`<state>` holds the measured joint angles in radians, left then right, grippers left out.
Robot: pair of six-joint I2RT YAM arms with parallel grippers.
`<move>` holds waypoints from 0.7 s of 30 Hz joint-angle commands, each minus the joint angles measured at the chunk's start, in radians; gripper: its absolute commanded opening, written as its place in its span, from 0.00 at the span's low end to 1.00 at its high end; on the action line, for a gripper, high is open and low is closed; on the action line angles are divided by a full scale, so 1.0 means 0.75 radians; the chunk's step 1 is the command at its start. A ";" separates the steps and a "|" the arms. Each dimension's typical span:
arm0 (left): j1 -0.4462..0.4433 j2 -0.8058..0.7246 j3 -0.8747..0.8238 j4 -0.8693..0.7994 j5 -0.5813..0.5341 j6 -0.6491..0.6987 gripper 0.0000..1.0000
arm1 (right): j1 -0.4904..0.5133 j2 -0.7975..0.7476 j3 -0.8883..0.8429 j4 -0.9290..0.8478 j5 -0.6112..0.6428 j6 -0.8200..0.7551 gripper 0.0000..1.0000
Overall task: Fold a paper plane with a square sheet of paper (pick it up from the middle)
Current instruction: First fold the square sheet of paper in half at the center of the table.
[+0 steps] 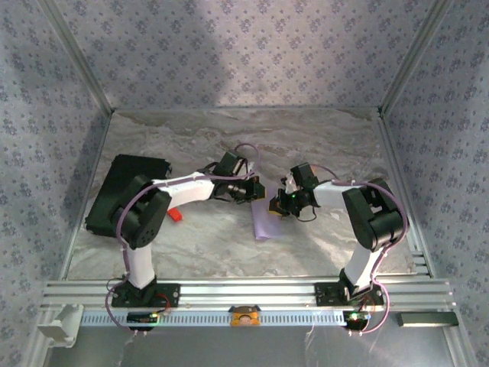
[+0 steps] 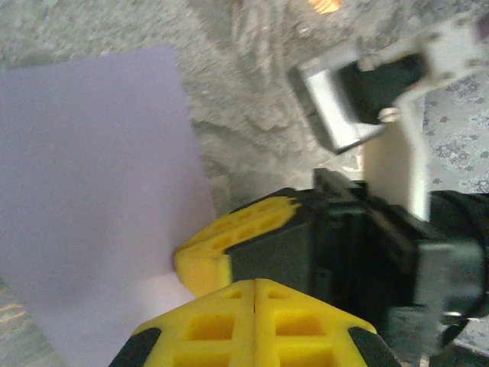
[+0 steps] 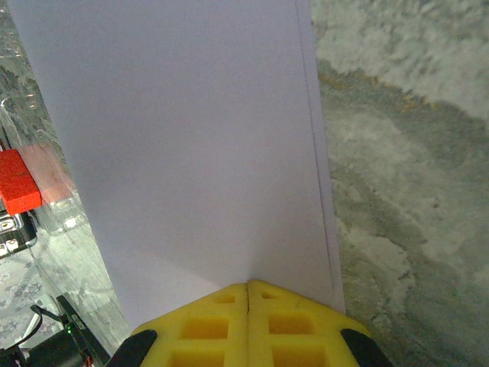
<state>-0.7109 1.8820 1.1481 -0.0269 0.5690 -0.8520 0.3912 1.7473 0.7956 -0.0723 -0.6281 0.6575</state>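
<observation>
The square sheet of paper (image 1: 263, 223) is pale lavender and folded into a long doubled strip at mid-table. The right wrist view shows the sheet (image 3: 191, 138) running away from my right gripper (image 3: 247, 287), which is shut on its near edge; a doubled edge runs down its right side. In the top view the right gripper (image 1: 277, 205) is at the middle of the strip's right side. My left gripper (image 1: 254, 191) is close by, its jaws (image 2: 254, 284) shut with nothing showing in the seam. The sheet (image 2: 92, 191) lies beside them, a right finger (image 2: 202, 256) on its edge. A paper plane is out of view.
A black rectangular pad (image 1: 126, 195) lies at the far left under the left arm. A small red object (image 1: 177, 215) sits left of the paper, between it and the black pad. A tan block (image 1: 244, 315) rests on the near rail. Patterned walls enclose the table.
</observation>
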 commanded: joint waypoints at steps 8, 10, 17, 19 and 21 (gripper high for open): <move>0.039 0.080 -0.055 0.069 0.073 -0.028 0.00 | 0.000 0.047 -0.040 -0.094 0.095 0.003 0.02; 0.041 0.094 -0.065 0.065 0.070 -0.024 0.00 | 0.000 0.047 -0.045 -0.091 0.095 0.005 0.02; 0.052 0.125 -0.102 0.019 0.037 0.042 0.00 | -0.001 0.039 -0.052 -0.091 0.103 0.007 0.01; 0.065 0.137 -0.131 0.050 0.055 0.042 0.00 | 0.002 0.039 -0.055 -0.087 0.100 0.006 0.01; 0.077 0.142 -0.158 0.067 0.059 0.050 0.00 | 0.000 0.039 -0.056 -0.087 0.103 0.007 0.01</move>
<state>-0.6708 1.9602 1.0615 0.0101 0.5983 -0.8463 0.3908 1.7473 0.7921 -0.0685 -0.6281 0.6579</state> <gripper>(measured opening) 0.046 0.061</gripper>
